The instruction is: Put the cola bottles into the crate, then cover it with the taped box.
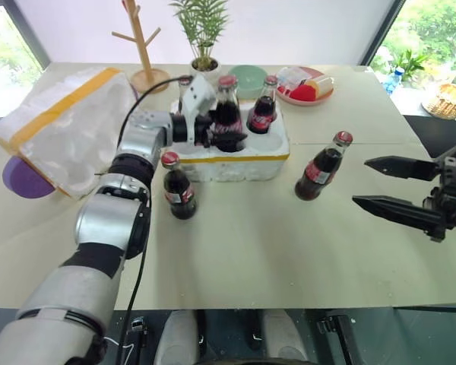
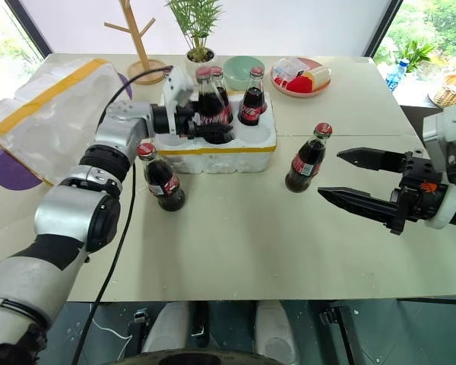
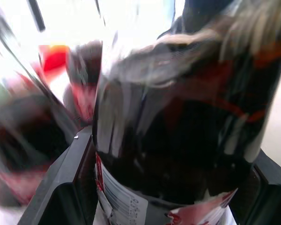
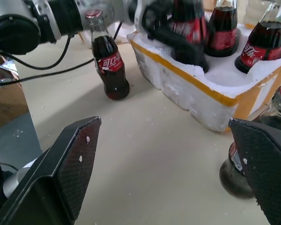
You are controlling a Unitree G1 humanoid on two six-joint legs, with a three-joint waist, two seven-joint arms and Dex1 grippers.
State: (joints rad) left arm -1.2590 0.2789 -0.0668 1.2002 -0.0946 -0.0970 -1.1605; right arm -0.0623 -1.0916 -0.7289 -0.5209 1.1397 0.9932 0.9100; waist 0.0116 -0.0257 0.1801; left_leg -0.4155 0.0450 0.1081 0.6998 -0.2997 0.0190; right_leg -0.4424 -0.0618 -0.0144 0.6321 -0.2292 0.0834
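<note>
Your left gripper (image 1: 222, 131) is releasing a cola bottle (image 1: 228, 114) in the crate (image 1: 235, 162); your right gripper (image 1: 380, 182), at the near right, is spread wide.

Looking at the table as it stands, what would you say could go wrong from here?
The left gripper is lowering a bottle into the crate beside two already seated; it may knock them or miss its well. Its forearm passes close over a loose bottle and might tip it. The open right gripper could nudge the other bottle.
</note>
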